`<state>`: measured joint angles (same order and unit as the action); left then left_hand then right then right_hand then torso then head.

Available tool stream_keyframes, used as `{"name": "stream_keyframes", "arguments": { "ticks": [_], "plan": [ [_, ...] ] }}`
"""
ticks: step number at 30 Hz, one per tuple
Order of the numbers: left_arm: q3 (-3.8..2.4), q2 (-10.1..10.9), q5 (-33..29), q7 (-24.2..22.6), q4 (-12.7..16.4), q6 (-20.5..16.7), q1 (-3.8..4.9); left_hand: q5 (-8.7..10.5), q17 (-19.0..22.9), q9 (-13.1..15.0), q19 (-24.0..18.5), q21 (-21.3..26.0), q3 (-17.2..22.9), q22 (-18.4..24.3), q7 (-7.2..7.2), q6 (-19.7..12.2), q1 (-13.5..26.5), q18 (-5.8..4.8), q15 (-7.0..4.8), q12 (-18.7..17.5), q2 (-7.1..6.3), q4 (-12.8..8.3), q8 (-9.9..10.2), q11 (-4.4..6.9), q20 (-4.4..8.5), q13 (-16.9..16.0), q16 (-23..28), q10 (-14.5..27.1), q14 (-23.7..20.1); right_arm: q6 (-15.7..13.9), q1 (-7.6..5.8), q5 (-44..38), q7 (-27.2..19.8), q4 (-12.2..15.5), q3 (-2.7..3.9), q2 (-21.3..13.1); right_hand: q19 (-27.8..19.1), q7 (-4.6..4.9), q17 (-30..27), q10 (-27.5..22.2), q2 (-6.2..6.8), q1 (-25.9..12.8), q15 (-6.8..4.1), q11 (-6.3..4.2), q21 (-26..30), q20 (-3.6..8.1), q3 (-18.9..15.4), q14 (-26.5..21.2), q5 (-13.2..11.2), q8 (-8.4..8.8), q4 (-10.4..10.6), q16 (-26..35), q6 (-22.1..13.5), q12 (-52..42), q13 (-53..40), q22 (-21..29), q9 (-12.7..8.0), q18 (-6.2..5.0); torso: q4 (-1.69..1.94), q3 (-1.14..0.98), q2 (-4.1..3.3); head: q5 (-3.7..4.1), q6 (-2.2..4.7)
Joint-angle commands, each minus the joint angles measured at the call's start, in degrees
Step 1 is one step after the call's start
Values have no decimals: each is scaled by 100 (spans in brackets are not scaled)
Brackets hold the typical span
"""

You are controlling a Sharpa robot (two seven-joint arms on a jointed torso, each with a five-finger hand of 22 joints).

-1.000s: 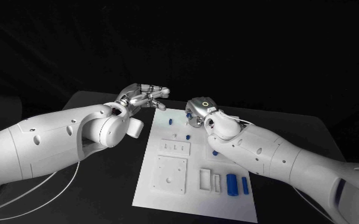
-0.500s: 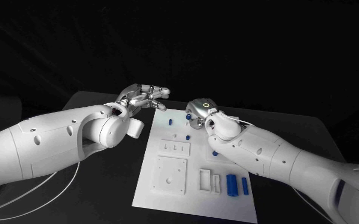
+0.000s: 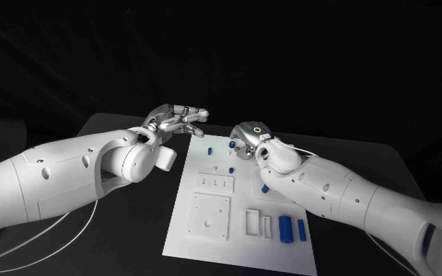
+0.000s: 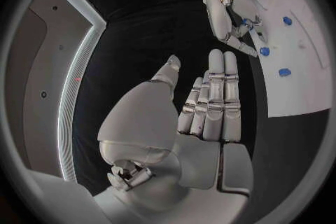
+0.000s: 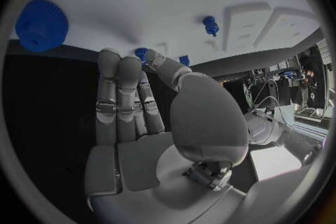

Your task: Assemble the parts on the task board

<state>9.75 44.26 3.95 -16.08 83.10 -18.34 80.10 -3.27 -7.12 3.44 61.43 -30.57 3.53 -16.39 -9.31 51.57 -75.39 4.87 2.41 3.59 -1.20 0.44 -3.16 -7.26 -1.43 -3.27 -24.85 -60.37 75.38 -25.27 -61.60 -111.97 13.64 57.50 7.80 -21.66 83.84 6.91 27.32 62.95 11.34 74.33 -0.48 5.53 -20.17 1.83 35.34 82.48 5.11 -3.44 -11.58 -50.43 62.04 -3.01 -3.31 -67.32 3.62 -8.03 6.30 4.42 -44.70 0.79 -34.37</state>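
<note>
— What lay before you, biggest first?

— The black table (image 3: 120,225), and on it the white rectangular task board (image 3: 276,250), running away from me. My two white arms reached in over it from either side.

— Your left hand?

— My silver left hand (image 3: 177,119) hovered at the board's far left corner, holding nothing. In my left wrist view its fingers (image 4: 217,95) lay straight and side by side, the thumb apart.

— And the right?

— My silver right hand (image 3: 245,140) was over the far end of the board, palm down. In the right wrist view the fingertips (image 5: 119,67) sat right at a small blue part (image 5: 142,54); I could not tell whether they pinched it or only touched it.

— Where were the pieces?

— A blue toothed gear (image 5: 41,24) lay flat on the board near that hand. Two blue cylinders (image 3: 292,227) lay side by side at the near right, beside a white slotted block (image 3: 259,221). A square raised white plate (image 3: 211,215) sat near the middle. A small blue peg (image 3: 209,151) stood at the far end, just left of my right hand.
</note>
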Motion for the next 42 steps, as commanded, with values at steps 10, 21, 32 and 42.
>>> {"name": "stream_keyframes", "arguments": {
  "ticks": [10, 21, 32, 42],
  "plan": [
    [-6, 126, 76, -50, 3, 125, 12, -22, 18, 10, -90, 5, -41, 33, 41, 125, 47, -64, -37, -4, 80, -24, -32, 105, 34, -15, 8, -494, -79, -361, 3, 880, -137, 798, 416, -1085, 176, -89, 56, 1504, 276, -281, -248, -392, -124, 201, -546, -2, 287, -17, 311, 10, 140, -89, -133, -111, 11, 136, -142, -58, 18, -48, 132],
    [-7, 209, 85, -84, -27, 145, 12, -27, 23, 9, -75, 19, -61, 50, 41, 108, 40, -71, -42, -5, 109, -62, -31, 108, 42, -15, 22, -500, -63, 472, 95, 1294, -526, 891, 809, -1634, 291, -121, 1882, 694, -113, 65, -396, -582, -1639, 394, -3255, -129, 1707, -22, 591, -774, -225, -4867, -5608, -980, 19, 347, -260, -153, 9, -126, 194],
    [-6, 175, 86, -86, -111, 181, 10, -24, 18, 9, -57, 11, -78, 53, 38, 102, 39, -68, -43, -8, 119, -85, -32, 98, 45, -14, 16, -447, -43, 868, 136, 1284, -666, 670, 871, -1512, 270, -91, 3260, 1035, -133, 48, -344, -541, -2502, 330, -3186, 32, 1646, -18, 586, -1082, -271, -6120, -6553, -1313, 17, 304, -241, -149, 4, -121, 169],
    [-5, 131, 87, -76, -148, 212, 8, -26, 12, 7, -54, 2, -85, 53, 29, 78, 38, -60, -35, -8, 120, -94, -30, 78, 39, -14, 9, -358, -42, 1047, 147, 1495, -583, 374, 875, -1253, 250, -89, 3420, 1123, -172, 37, -337, -536, -2742, 321, -3117, 52, 1606, -17, 603, -1177, -242, -6353, -6749, -1342, 17, 304, -225, -144, -8, -126, 149]
  ]
}}
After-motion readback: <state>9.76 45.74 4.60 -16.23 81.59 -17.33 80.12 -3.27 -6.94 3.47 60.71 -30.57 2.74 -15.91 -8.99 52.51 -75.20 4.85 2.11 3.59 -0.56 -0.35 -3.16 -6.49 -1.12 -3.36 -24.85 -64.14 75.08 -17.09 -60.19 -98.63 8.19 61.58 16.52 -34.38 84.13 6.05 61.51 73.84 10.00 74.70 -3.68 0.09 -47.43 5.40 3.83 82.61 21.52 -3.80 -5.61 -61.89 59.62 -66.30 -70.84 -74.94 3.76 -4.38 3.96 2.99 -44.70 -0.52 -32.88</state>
